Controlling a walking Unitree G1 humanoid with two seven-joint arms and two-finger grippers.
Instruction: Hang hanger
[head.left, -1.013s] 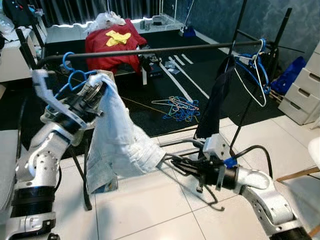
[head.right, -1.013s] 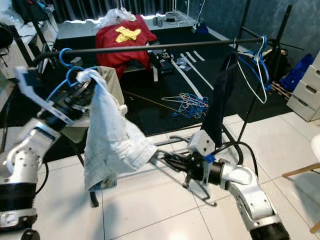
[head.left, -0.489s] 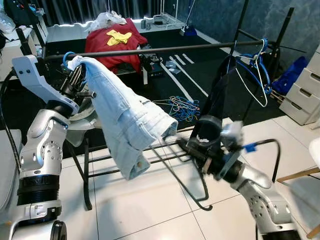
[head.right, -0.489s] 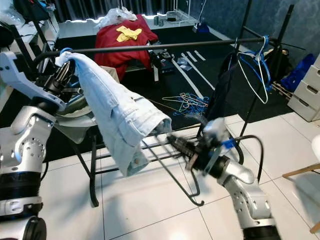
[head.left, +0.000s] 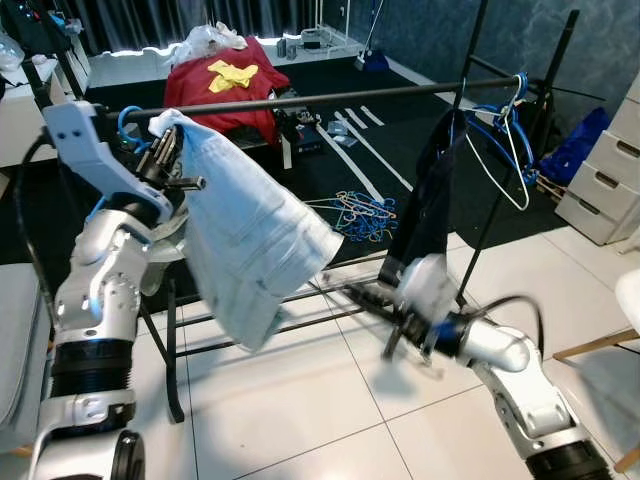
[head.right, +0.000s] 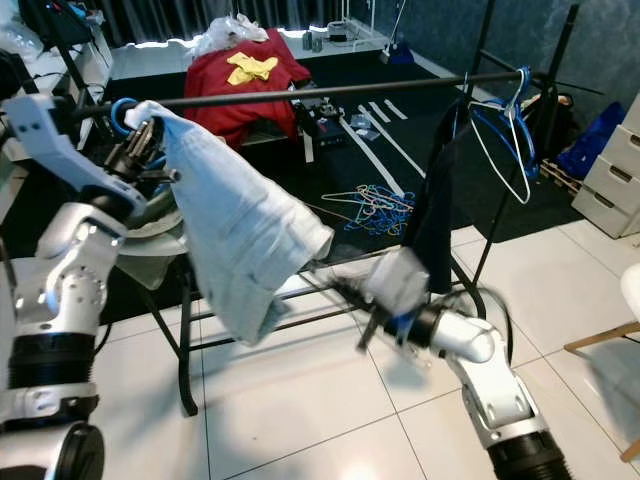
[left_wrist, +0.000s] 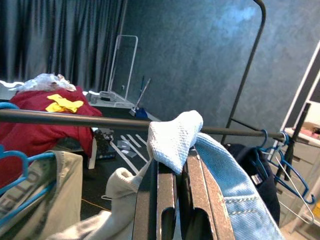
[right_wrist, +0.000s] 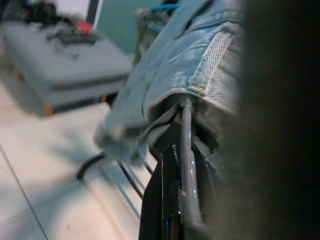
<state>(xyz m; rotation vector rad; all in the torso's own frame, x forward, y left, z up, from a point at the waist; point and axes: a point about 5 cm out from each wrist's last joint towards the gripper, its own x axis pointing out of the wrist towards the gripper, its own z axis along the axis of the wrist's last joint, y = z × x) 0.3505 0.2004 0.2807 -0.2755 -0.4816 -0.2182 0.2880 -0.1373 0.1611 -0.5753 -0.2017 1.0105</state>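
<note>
Light blue jeans (head.left: 250, 240) hang from my left gripper (head.left: 168, 160), which is shut on their top edge just below the black rail (head.left: 330, 97). In the left wrist view denim and a white lining (left_wrist: 175, 137) drape over the shut fingers (left_wrist: 200, 200). Lower down, my right gripper (head.left: 375, 300) is blurred and shut on a black wire hanger (right_wrist: 186, 150) whose end runs into the hem of the jeans (right_wrist: 170, 75). A blue hanger hook (head.left: 128, 118) sits on the rail beside my left gripper.
Blue and white hangers (head.left: 505, 150) and a dark garment (head.left: 430, 200) hang at the rail's right end. A pile of hangers (head.left: 360, 212) lies on the black mat beyond. Red cloth (head.left: 225, 85) covers a table behind. White drawers (head.left: 610, 170) stand at the right.
My left gripper has turned, still holding the jeans' top just below the rail. My right gripper has swung with the black hanger and is still by the hem.
</note>
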